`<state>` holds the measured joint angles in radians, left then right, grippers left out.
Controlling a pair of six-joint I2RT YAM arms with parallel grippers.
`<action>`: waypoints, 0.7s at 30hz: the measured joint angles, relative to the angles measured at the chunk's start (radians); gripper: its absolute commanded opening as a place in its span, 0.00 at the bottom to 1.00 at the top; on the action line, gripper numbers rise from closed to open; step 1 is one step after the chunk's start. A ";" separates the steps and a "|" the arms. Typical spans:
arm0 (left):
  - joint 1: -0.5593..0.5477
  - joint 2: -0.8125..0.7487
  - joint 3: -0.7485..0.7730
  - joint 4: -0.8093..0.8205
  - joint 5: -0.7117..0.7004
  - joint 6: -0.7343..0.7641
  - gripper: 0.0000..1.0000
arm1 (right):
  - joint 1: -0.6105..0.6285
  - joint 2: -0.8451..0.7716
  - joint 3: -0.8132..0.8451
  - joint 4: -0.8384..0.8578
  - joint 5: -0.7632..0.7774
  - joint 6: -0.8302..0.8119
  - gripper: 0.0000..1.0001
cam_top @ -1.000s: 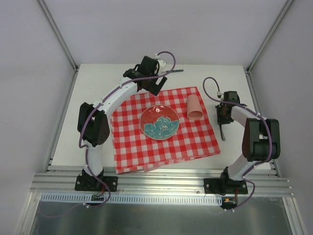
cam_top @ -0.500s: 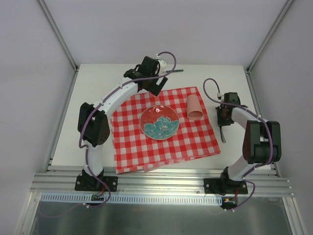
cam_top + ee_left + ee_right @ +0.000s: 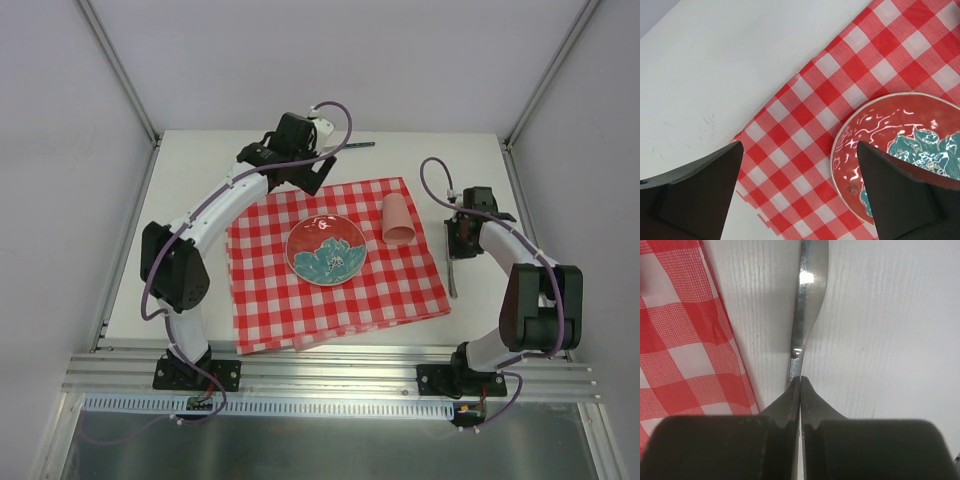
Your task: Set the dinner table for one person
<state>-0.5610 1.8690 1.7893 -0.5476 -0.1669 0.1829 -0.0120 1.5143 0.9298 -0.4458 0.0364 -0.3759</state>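
The off-white dinner table carries a red-and-white checked cloth with a red plate with a teal flower at its middle. A pink cup is on the cloth, right of the plate. My right gripper is shut just above a metal cutlery piece low at the table, just right of the cloth; the right wrist view shows the gripper and the handle. My left gripper is open and empty above the cloth's far left part, with the plate on its near side.
A dark slim utensil lies on the table beyond the cloth's far edge. An aluminium rail runs along the near edge. Grey walls enclose the table on three sides.
The left arm's elbow has swung left and its gripper has shifted slightly left. The right arm has pulled the cutlery piece a little toward the near edge.
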 measured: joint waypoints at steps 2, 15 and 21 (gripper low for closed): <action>0.000 -0.042 -0.030 0.001 0.000 0.009 0.99 | 0.000 0.000 0.000 -0.018 0.000 -0.002 0.17; 0.006 -0.184 -0.171 0.004 -0.017 0.044 0.99 | -0.003 -0.041 -0.105 -0.102 -0.007 -0.079 0.37; 0.007 -0.192 -0.177 0.003 -0.018 0.046 0.99 | -0.005 0.081 -0.030 -0.154 -0.013 -0.081 0.34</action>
<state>-0.5541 1.6768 1.6127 -0.5442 -0.1852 0.2287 -0.0166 1.5951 0.8997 -0.5995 0.0238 -0.4568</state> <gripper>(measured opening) 0.992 0.347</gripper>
